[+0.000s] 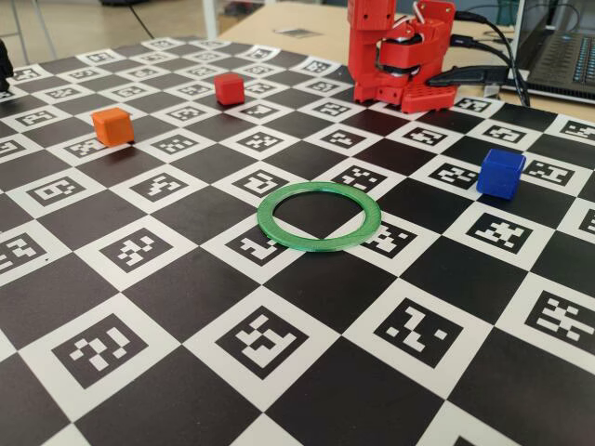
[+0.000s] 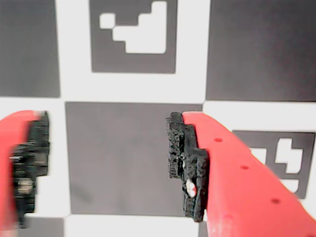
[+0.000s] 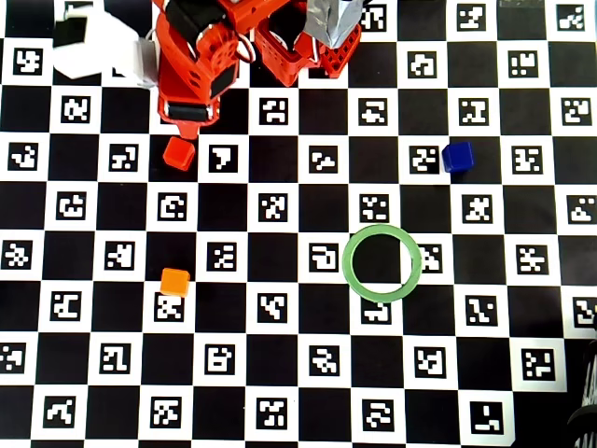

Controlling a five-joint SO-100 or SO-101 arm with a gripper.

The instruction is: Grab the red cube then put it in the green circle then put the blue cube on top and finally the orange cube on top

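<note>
Nothing of the stack had been built at this moment: the green circle (image 3: 381, 261) lay flat on the checkered mat (image 3: 298, 392) with its centre empty, and all 3 cubes sat apart from it.

In the overhead view, taking the green circle as the landmark, the red cube (image 3: 179, 153) was far to its upper left, just below the folded arm (image 3: 196, 65). The orange cube (image 3: 174, 281) was well off to its left and slightly lower. The blue cube (image 3: 457, 157) stood above it and a little to the right, the nearest of the 3 but still clearly apart.

The gripper (image 2: 106, 165) was parted fairly wide in the wrist view, with only bare mat between its black pads (image 2: 185, 163); it held nothing, and no cube showed there.

So, as a judgement, all 3 placements were left, starting with reaching the red cube close by the arm.
</note>
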